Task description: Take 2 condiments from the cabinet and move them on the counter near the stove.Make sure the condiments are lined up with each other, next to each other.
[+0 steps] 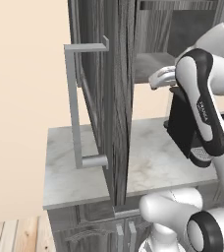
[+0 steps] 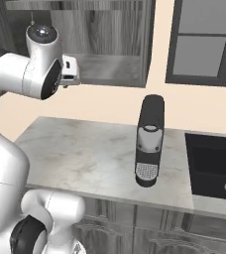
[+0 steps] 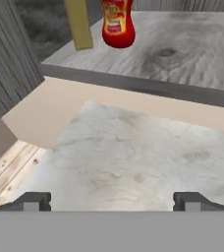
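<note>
Cabinet door's wide open here: the dark grey wood-grain wall cabinet (image 1: 119,98) fills the upper middle of the left base view, its panelled door edge-on to the camera, and the long light grey bar handle (image 1: 74,108) stands out at centre left. Below it, the flat light grey marbled stone counter (image 1: 153,157) stretches across the lower half of that view.

Over to the hand view, and there they are, upper left of the frame! The red squeeze bottle with the yellow-red label (image 3: 118,23) stands upright on the cabinet's grey wood-grain shelf (image 3: 182,49), and just beside it, further left, the olive-yellow bottle (image 3: 78,23), its top cut off by the frame edge. Both sit near the shelf's front edge.

The two-finger gripper (image 3: 111,201) shows at the bottom of the hand view, dark fingertips (image 3: 35,201) set wide apart with nothing between them, well short of the bottles and looking over the counter below the shelf.

In the right base view, the white arm rises at the left and the hand sits in the upper left, in front of the open cabinet. A black and grey coffee machine (image 2: 149,141) stands upright on the counter at centre, and a black sink basin (image 2: 211,163) sits at the right edge.
</note>
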